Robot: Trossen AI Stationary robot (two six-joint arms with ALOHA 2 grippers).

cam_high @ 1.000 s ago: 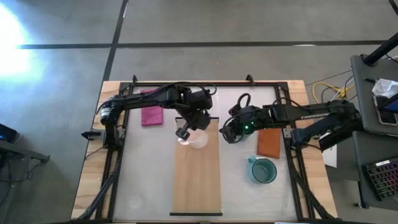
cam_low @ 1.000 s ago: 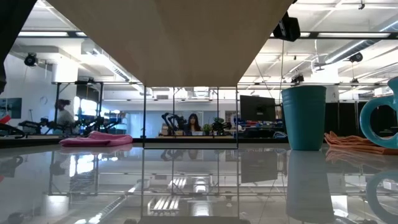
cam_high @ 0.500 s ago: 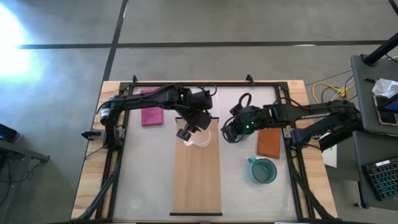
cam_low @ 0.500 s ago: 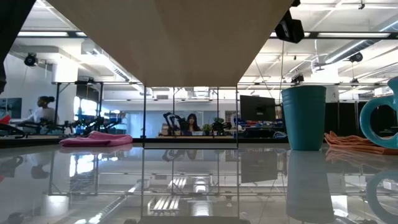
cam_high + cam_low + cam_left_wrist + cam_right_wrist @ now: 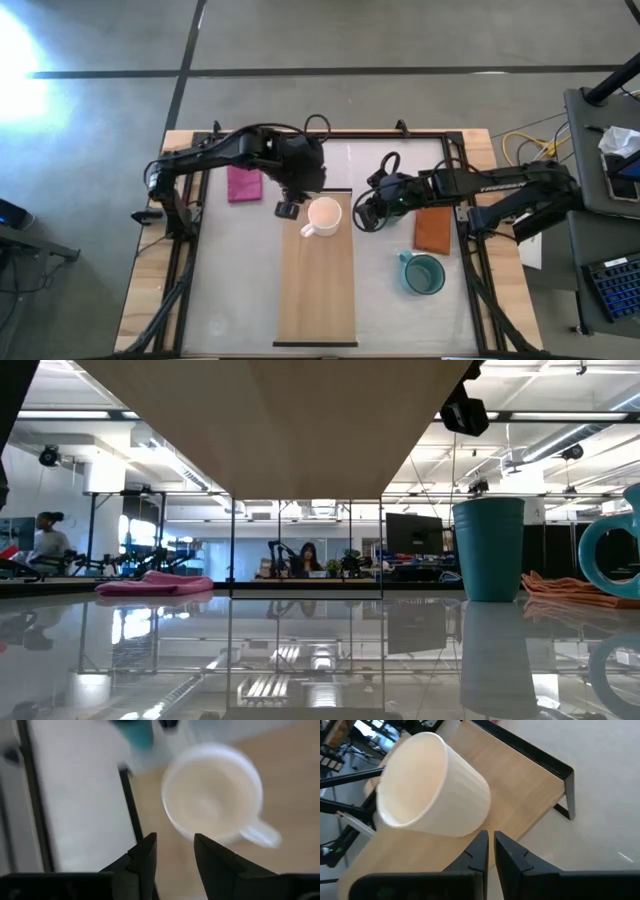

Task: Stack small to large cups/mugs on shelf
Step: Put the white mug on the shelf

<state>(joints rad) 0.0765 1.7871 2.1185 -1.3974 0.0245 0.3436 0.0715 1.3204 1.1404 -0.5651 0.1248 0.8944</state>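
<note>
The cream-white mug stands upright on its base at the far end of the light-wood shelf, with its handle toward the near left. My left gripper hangs open just left of the mug. In the left wrist view its fingers are short of the mug. My right gripper is shut beside the shelf's right edge, close to the mug without touching it. The teal mug stands on the tabletop to the right.
An orange cloth lies right of the shelf, just beyond the teal mug. A magenta cloth lies at the far left. A black frame runs along the table's far edge and sides. The shelf's near half is bare wood.
My left gripper has opened and let go of the cream-white mug, then drawn back toward the table's left edge. The mug stays upright on the shelf's far end and now shows whole from above.
</note>
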